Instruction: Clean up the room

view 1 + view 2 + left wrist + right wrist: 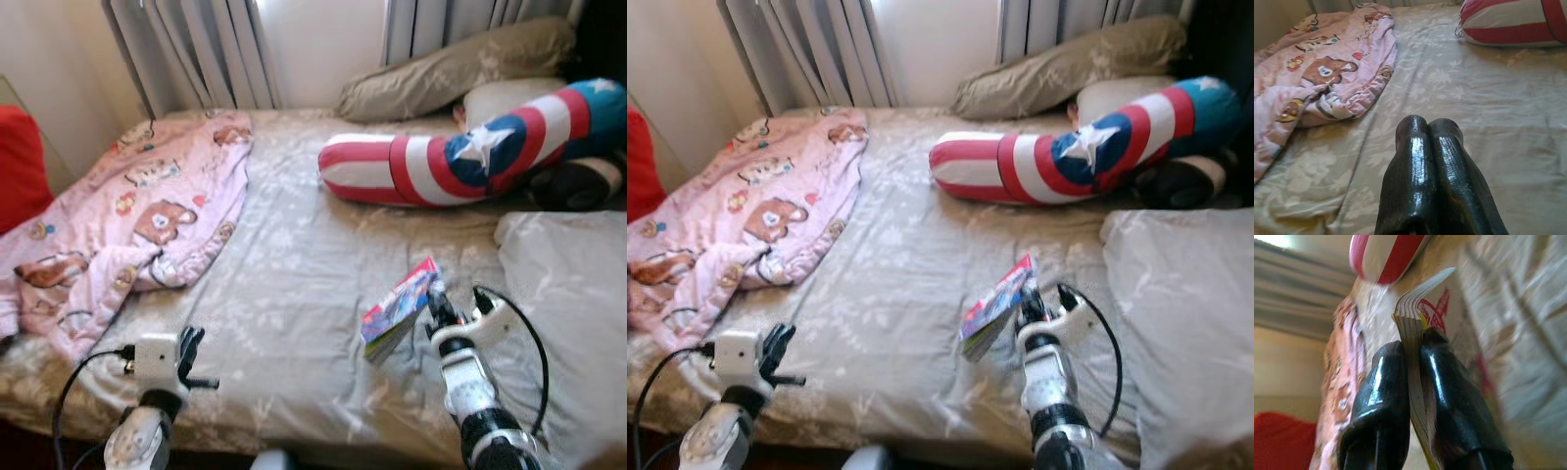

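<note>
A thin colourful book (397, 310) hangs tilted just above the grey bed sheet (284, 274), pinched at its edge by my right gripper (434, 302). Up close, the black fingers (1449, 396) clamp the book's pages (1413, 333) between them. My left gripper (189, 354) hovers over the bed's near edge, its two fingers (1415, 171) pressed together with nothing between them. A pink cartoon-print blanket (137, 211) lies crumpled on the bed's left side.
A long red, white and blue star pillow (460, 152) lies across the bed's far right, with olive pillows (451, 64) behind it. A grey duvet (573, 294) bulges at the right. A red cushion (18, 166) sits at the far left. Curtains (196, 49) hang behind.
</note>
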Motion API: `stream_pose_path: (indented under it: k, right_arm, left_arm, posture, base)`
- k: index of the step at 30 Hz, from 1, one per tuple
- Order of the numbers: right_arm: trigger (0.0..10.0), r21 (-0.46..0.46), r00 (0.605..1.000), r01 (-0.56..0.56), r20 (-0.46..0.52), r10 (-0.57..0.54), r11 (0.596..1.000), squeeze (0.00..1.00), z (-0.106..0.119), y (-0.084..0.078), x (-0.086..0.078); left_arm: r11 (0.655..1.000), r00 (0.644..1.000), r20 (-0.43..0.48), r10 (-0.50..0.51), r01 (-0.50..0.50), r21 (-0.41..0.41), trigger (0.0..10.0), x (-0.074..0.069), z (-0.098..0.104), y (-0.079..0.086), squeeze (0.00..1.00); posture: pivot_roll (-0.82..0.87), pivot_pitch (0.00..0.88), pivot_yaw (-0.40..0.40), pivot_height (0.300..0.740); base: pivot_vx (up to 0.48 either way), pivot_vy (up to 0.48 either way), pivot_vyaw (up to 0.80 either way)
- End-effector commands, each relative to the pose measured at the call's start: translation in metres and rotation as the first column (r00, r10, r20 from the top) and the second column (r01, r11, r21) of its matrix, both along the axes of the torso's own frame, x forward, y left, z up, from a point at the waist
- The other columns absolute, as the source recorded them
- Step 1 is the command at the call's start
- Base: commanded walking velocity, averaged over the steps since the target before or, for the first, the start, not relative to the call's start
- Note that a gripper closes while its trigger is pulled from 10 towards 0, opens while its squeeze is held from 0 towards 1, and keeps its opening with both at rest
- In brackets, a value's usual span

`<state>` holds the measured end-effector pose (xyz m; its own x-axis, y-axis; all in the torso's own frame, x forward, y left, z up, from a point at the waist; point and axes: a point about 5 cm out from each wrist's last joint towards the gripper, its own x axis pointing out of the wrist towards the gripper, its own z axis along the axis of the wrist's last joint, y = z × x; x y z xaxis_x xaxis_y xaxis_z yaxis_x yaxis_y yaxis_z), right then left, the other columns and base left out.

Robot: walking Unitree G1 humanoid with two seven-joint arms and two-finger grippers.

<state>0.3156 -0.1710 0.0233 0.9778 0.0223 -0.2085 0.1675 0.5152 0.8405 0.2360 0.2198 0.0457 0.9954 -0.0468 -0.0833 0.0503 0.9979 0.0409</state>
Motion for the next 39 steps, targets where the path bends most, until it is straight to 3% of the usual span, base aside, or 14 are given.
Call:
stream_pose_path:
  k: [1,5,6,12,26,39]
  right_arm:
    - [10.0,0.014,0.999,-0.003,0.043,0.002,1.000,0.00,0.008,-0.001,0.007]
    - [10.0,0.025,0.986,0.136,-0.098,-0.133,0.990,0.00,-0.011,-0.023,-0.009]
    - [10.0,-0.002,0.969,0.182,-0.169,-0.180,0.983,0.00,-0.020,-0.031,-0.018]
    - [10.0,-0.073,0.898,0.288,-0.326,-0.296,0.955,0.00,-0.041,-0.050,-0.042]
    - [10.0,-0.153,0.826,0.278,-0.466,-0.317,0.948,0.00,-0.061,-0.053,-0.067]
    - [10.0,-0.183,0.801,0.277,-0.498,-0.332,0.943,0.00,-0.065,-0.059,-0.073]
  left_arm:
    - [0.999,1.000,-0.010,-0.017,0.017,0.028,10.0,-0.003,0.003,0.003,0.00]
    - [0.999,0.999,-0.034,-0.031,0.032,0.031,10.0,-0.012,0.003,0.001,0.00]
    - [0.999,0.998,-0.046,-0.038,0.039,0.030,10.0,-0.015,0.003,0.000,0.00]
    - [0.999,0.997,-0.071,-0.044,0.045,0.025,10.0,-0.025,0.005,-0.003,0.00]
    - [0.999,0.992,-0.118,-0.044,0.047,0.016,10.0,-0.040,0.006,-0.008,0.00]
    - [0.999,0.989,-0.142,-0.042,0.044,0.011,10.0,-0.046,0.008,-0.009,0.00]
  posture:
    - [0.19,0.000,0.144,0.655]
    - [0.21,0.007,0.160,0.655]
    - [0.22,0.016,0.163,0.655]
    - [0.23,0.030,0.171,0.655]
    - [0.25,0.079,0.172,0.655]
    - [0.27,0.112,0.178,0.655]
  base:
    - [0.000,0.000,0.00]
    - [0.000,0.000,0.00]
    - [0.000,0.000,0.00]
    - [0.000,0.000,0.00]
    - [0.000,0.000,0.00]
    - [0.000,0.000,0.00]
